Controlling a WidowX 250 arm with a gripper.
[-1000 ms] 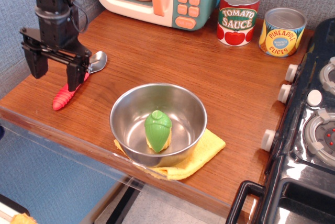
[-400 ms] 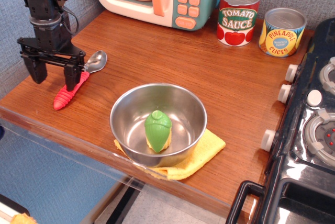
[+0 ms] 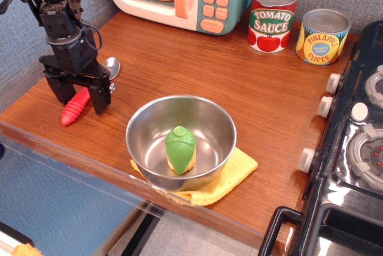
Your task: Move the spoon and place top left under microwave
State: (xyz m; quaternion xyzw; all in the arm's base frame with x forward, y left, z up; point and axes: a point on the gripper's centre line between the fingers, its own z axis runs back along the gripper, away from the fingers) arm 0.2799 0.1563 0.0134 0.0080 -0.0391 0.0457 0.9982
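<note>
1 cam, high front-right, angled down, mid-range over table (image 3: 251, 88)

Black arm reached down at far left; hand (image 3: 79, 96) pointed downward, fingers (image 3: 99, 97) spread apart, low over bench (image 3: 197, 64).

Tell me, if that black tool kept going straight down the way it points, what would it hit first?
Most likely the table top: the open tool points down with its fingers either side of the red handle. Depth is hard to judge from this single view.
</note>
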